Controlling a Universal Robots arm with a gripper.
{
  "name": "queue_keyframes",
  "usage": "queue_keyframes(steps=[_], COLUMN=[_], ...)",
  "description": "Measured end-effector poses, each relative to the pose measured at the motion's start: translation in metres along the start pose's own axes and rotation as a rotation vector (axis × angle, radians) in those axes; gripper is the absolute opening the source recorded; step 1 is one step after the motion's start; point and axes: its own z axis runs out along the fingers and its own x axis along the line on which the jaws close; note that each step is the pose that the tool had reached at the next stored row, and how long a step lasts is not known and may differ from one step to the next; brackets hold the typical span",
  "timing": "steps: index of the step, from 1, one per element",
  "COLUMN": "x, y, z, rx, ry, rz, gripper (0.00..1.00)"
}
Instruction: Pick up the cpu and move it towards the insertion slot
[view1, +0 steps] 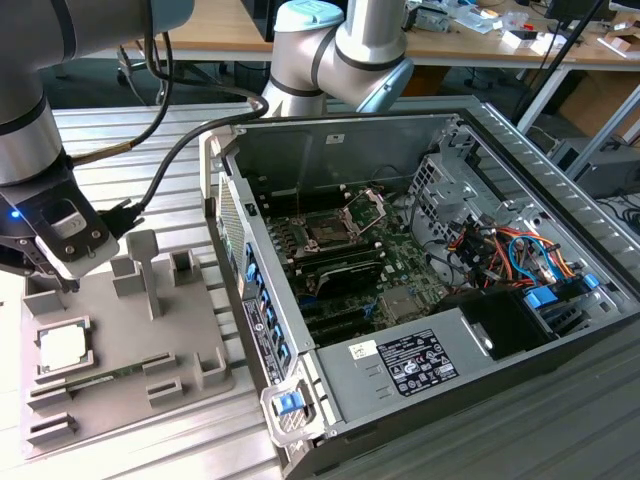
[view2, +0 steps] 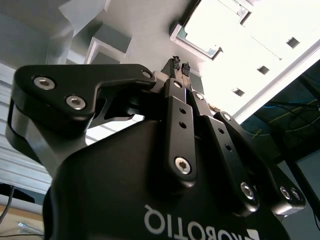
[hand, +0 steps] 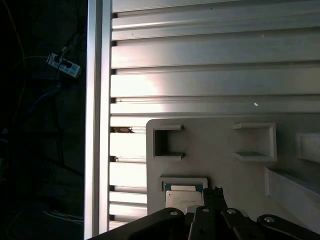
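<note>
A ribbed aluminium table carries a grey tray and an open case, with cluttered desks behind. The gripper hovers over the tray, its fingers seemingly pinched together and empty. The cpu lies in its pocket just beside the fingertips, and the slot is well apart from them. The first wrist view adds a power strip in the dark beyond the table's edge.

The bench is ribbed aluminium, with long pale slats that catch bright glare in the first wrist view. Past its far edge stand 2 wooden desks, cluttered with small items. A white slanted leg carries 1 of them, and a chair base with castors sits below the other. Beside the bench edge the floor is dark, with a power strip and loose cables on it.
</note>
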Motion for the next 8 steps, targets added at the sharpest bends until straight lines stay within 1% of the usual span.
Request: queue_keyframes(steps=[1,3,8], x=[0.0,0.0,0.0], y=[0.0,-0.0003,-0.0003], z=[0.0001,0.0067,0.0076], rx=[0.0,0.0,0.0], ry=[0.0,0.0,0.0], rz=[0.0,0.0,0.0], gripper=[0.11,0.11,0.11])
